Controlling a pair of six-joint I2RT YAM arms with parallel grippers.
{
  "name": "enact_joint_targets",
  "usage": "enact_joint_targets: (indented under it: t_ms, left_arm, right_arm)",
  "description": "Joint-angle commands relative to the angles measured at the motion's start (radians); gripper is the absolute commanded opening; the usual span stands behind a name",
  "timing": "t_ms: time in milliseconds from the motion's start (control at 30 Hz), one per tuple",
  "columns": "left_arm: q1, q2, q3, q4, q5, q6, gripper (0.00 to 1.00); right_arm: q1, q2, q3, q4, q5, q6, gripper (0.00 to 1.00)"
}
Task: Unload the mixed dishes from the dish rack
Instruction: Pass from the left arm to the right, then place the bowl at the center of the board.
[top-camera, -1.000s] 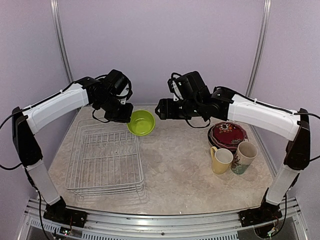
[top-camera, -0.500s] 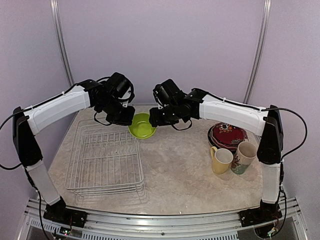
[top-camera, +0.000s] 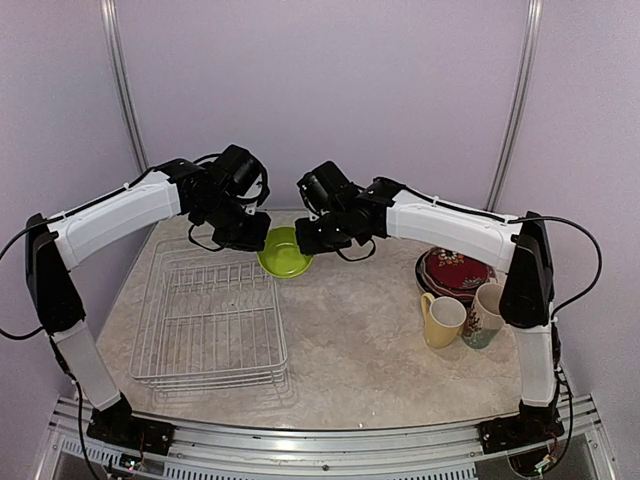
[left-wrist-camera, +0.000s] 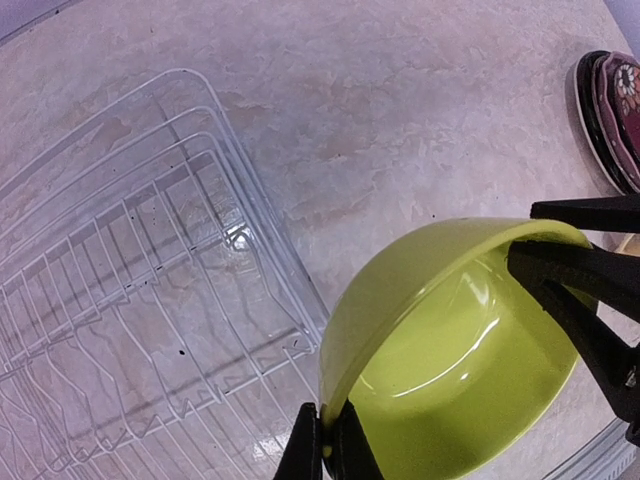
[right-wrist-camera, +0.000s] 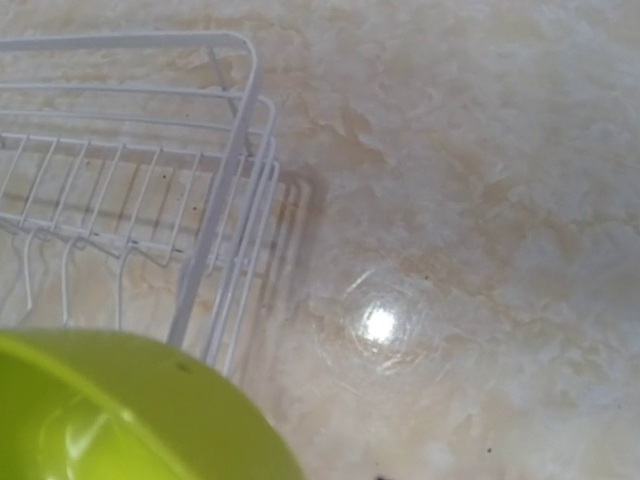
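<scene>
Left tool (left-wrist-camera: 325, 445) is pinching the lime-green bowl (left-wrist-camera: 450, 340) near the surface's (top-camera: 380, 330) far edge. Right tool (left-wrist-camera: 528, 232) is straddling its opposite rim; I cannot tell whether it is gripping.

Lime-green bowl (top-camera: 284, 257), left tool (top-camera: 258, 240) and right tool (top-camera: 303, 240) flanking

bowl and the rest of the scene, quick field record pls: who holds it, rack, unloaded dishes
bowl: lime green, tilted, off the rack's far right corner
left gripper: shut on the bowl's rim
right gripper: fingers straddle the opposite rim; grip unclear
rack: no dishes in it
plates: stacked on the table's right side
yellow mug, floral mug: upright, in front of the plates
</scene>
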Motion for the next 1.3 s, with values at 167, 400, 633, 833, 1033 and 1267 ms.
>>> enact_joint_targets:
  t_ms: [167, 400, 633, 833, 1033, 1267]
  left_arm:
    - [-0.021, -0.011, 0.004, 0.015, 0.024, -0.005, 0.00]
    - [-0.021, -0.020, -0.006, 0.023, 0.024, -0.002, 0.11]
    - [-0.021, -0.067, -0.044, 0.069, 0.044, 0.003, 0.35]
    - [-0.020, -0.105, -0.063, 0.091, 0.040, 0.009, 0.42]
    - [-0.021, -0.122, -0.068, 0.096, 0.042, 0.011, 0.46]
    - [-0.020, -0.141, -0.079, 0.109, 0.046, 0.014, 0.47]
  right_arm:
    - [0.008, 0.033, 0.034, -0.047, 0.017, -0.006, 0.00]
    - [0.001, 0.013, -0.002, -0.038, 0.027, 0.008, 0.00]
    - [-0.016, -0.040, -0.089, -0.006, 0.033, 0.027, 0.00]
    - [-0.050, -0.107, -0.218, 0.035, 0.017, 0.048, 0.00]
    - [-0.117, -0.225, -0.424, 0.096, 0.007, 0.078, 0.00]
    - [-0.220, -0.345, -0.650, 0.178, -0.043, 0.103, 0.00]
